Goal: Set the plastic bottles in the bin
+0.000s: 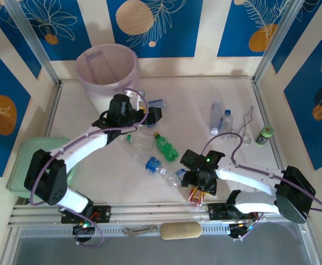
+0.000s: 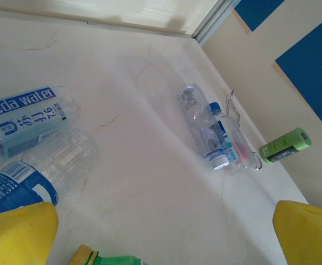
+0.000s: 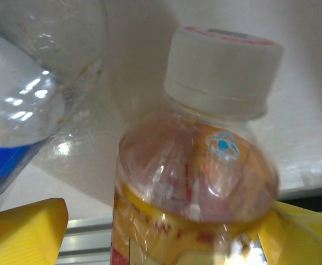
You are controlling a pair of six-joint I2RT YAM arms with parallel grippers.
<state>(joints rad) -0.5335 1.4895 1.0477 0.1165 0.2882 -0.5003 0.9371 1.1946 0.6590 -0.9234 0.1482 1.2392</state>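
The red-orange labelled bottle (image 3: 196,182) sits between the right gripper's (image 3: 161,221) parted fingers (image 3: 22,232) (a gap on one side); the left gripper (image 2: 163,215) gapes wide.

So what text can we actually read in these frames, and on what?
"Soda water": blue label of the clear bottle, left wrist view.
Larger print under it: Chinese characters and "7.6".
Second blue-labelled bottle: print too small.
Green cylinder: print too small.
Orange-labelled bottle, right wrist view: label and cap print blurred.
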